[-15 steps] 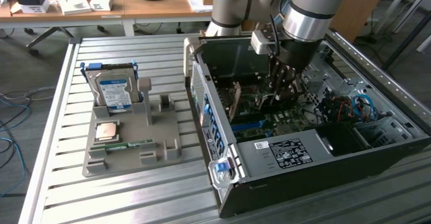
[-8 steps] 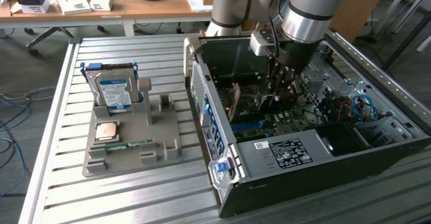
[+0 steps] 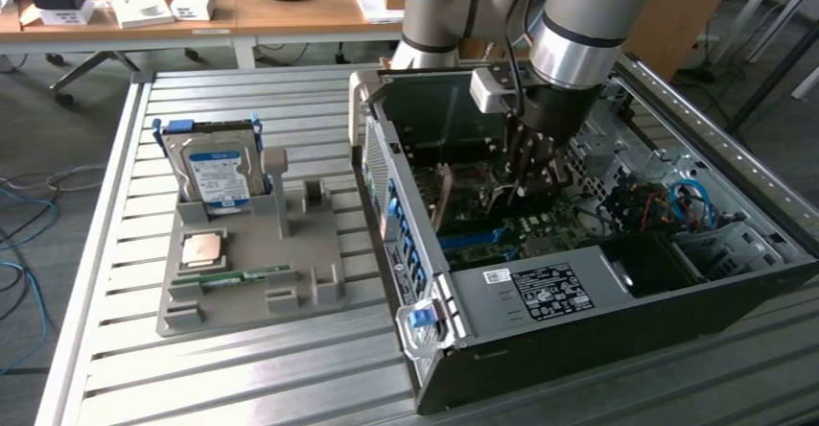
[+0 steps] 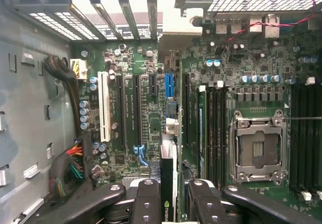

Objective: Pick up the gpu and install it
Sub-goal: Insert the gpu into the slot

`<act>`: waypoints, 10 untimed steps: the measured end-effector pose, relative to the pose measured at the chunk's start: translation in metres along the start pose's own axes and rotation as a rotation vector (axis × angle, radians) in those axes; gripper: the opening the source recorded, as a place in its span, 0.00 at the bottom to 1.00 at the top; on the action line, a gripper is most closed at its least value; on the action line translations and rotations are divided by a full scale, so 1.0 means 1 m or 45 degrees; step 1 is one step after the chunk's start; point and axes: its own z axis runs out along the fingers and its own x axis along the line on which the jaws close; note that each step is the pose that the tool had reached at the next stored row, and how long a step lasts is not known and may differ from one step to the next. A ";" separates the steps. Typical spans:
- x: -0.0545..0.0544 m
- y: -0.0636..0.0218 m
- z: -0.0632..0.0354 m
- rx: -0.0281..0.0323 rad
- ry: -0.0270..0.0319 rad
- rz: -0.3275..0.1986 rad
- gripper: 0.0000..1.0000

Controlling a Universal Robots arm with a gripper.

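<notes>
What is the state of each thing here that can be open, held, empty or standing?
end effector: shut on the graphics card.
graphics card: held edge-down over the motherboard.
computer case: lying on its side, open.
processor socket: empty.
hard drive: standing upright in the tray.
memory stick: standing on its long edge in the tray.

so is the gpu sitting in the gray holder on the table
No, the gripper holds the gpu edge-on over the motherboard inside the case.
</notes>
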 end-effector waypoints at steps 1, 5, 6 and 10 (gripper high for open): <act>0.000 0.0001 0.0010 0.0001 -0.0001 -0.001 0.26; 0.000 0.0005 0.0045 0.0000 -0.0002 -0.006 0.26; 0.000 0.0006 0.0054 -0.0001 -0.0002 -0.007 0.26; 0.000 0.0008 0.0088 -0.0001 -0.0001 -0.012 0.26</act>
